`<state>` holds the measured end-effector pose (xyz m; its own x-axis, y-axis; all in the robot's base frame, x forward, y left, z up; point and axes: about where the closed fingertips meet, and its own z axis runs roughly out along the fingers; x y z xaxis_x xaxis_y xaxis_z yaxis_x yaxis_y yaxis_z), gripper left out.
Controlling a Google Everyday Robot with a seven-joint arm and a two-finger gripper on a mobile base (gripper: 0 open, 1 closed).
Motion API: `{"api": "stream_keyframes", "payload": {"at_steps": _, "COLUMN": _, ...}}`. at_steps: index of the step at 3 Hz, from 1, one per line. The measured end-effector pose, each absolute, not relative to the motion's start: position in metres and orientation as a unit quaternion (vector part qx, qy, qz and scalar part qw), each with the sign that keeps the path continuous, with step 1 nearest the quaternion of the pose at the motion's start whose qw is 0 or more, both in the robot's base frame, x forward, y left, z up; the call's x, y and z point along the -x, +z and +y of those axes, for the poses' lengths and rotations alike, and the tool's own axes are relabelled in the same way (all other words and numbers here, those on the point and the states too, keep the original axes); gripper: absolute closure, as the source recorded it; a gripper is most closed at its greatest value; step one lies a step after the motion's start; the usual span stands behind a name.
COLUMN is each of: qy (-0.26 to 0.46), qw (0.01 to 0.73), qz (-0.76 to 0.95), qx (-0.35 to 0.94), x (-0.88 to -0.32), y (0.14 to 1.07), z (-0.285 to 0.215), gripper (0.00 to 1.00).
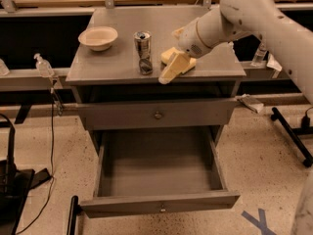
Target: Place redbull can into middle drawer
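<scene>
The middle drawer (156,168) is pulled out toward the near side, well forward of the cabinet, and its plain grey floor shows from wall to wall; its narrow front panel carries a small round knob (162,210) at the centre. Above it, the upper drawer front (117,116) sits closed, with a brass knob (158,115). On the cabinet top (122,18), the pale bowl (98,37) stands at the left, and its inside shows only its own light surface. The redbull can (143,50) stands upright right of the bowl, near the middle of the top and close to the near edge, with its shiny pull-tab end up. A yellow sponge (167,56) lies just right of the can and is partly covered by the arm. The gripper (165,77) hangs at the near edge of the top, just right of the can's base and apart from it, slanting down and to the left from the white arm (254,9) that reaches in from the right. The claw is fully open, and it has hold of nothing that can be made out. The speckled floor (58,146) lies open to the left and right of the drawer. A clear bottle (43,65) stands on the rail at the left, a black stand leg (293,136) lies on the floor at the right, and blue tape (259,222) marks the near right floor.
</scene>
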<state>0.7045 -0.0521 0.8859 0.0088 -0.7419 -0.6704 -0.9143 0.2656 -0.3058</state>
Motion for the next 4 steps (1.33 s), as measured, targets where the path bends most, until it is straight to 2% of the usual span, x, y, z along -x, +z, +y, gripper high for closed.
{"api": "stream_keyframes", "payload": {"at_steps": 2, "qy": 0.151, "qw": 0.457, "qz": 0.670, "qx": 0.566, "x": -0.765, "y": 0.871, "z": -0.021, "gripper": 0.00}}
{"api": "stream_keyframes", "payload": {"at_steps": 3, "qy": 0.184, "qw": 0.490, "qz": 0.657, "qx": 0.542, "x": -0.780, "y": 0.872, "z": -0.010, "gripper": 0.00}}
{"api": "stream_keyframes", "payload": {"at_steps": 4, "qy": 0.191, "qw": 0.490, "qz": 0.656, "qx": 0.542, "x": -0.780, "y": 0.871, "z": -0.006, "gripper": 0.00}}
